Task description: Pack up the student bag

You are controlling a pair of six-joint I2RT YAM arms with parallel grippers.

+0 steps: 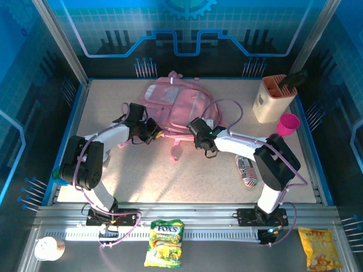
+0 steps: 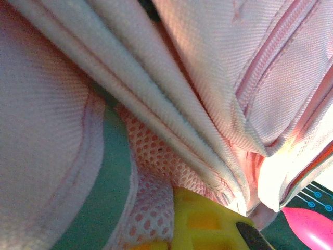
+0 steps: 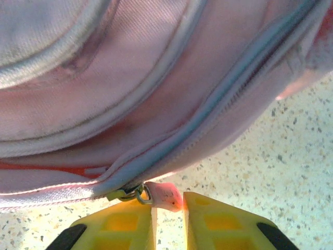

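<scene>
The bag (image 1: 176, 105) is lying flat at the table's (image 1: 170, 175) far middle, handle pointing away from the arms, long axis running far-left to near-right (straps trailing nearward). The right gripper (image 3: 169, 204) is part open around the pink zip tab (image 3: 165, 194). The left gripper (image 1: 154, 132) is pressing its fingers together, apparently on bag fabric.

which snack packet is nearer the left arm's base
The green and yellow Fox's packet, on the front rail between the two bases. The orange-yellow packet lies far right, past the right arm's base.
</scene>
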